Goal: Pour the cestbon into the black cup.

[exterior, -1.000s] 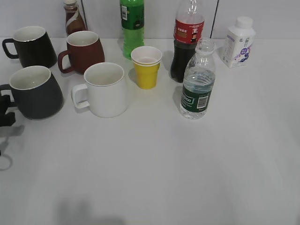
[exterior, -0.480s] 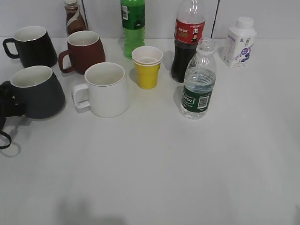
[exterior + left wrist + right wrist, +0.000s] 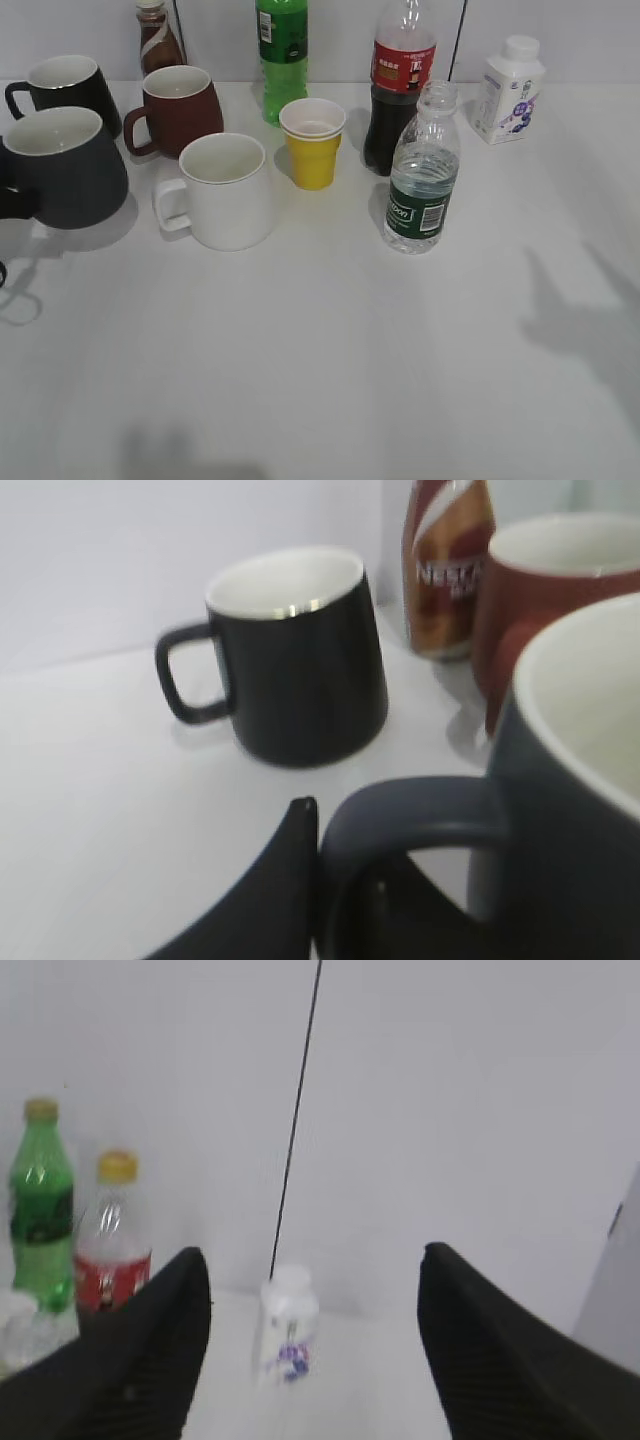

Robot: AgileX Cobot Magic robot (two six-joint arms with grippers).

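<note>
Early in the task, by the look of it: nothing poured yet. Cestbon (image 3: 423,170) upright and uncapped on the table (image 3: 330,360), right of centre, just in front of the cola bottle (image 3: 400,80), partly full, touched by neither gripper. Black cup (image 3: 62,167) at the far left of the exterior view, in front of the glossy black mug (image 3: 68,85) and beside the white mug (image 3: 222,190); shadow lying apart from the base, so probably raised off the table. In the left wrist view, cup handle (image 3: 405,820) running right past the left gripper (image 3: 330,900), one dark finger (image 3: 270,890) pressed against the outside of the loop; closed on the handle, as far as can be judged, though the second finger is hidden. Right gripper (image 3: 312,1350) spread wide, holding nothing, pointed at the back row with the milk bottle (image 3: 287,1335) between its fingers in the distance; absent from the exterior view except for a shadow on the right. Left to do: bring the cup to a pouring spot, take the cestbon with the right gripper, tilt it over the cup.
</note>
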